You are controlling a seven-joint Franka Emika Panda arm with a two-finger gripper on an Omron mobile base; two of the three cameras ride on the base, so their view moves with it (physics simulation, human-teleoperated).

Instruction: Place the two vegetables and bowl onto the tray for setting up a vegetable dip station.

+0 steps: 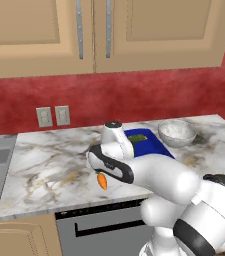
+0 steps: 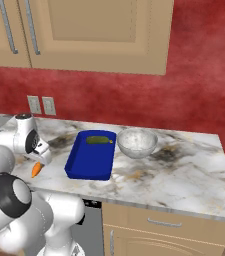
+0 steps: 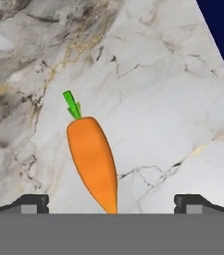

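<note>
On the marbled counter (image 1: 49, 165), near its front edge, lies the orange carrot (image 3: 92, 162), its green tip pointing away from the hand. Directly above it hangs the gripper (image 3: 111, 201), fingers spread wide and grasping nothing; from the hand view the two dark fingertips (image 3: 31, 202) stand well apart on either side of the carrot's pointed end, with bare marble between them and the vegetable. From the left base view the carrot (image 1: 102, 181) peeks out just under the white wrist, and from the right base view it (image 2: 35, 170) shows below the hand, at the counter's near edge.

To the right of the carrot sits the dark blue tray (image 2: 84, 167), flat on the counter. The dark-green cucumber piece (image 2: 99, 140) already lies inside it, at the far end close to the back rim. Just beside the tray's far right corner stands the pale bowl (image 2: 137, 142), on the marble and outside the tray; I cannot tell whether it touches the rim.

Behind all this runs a red wall with two pale outlets (image 1: 53, 116), and tan cabinets (image 1: 99, 32) hang overhead.
</note>
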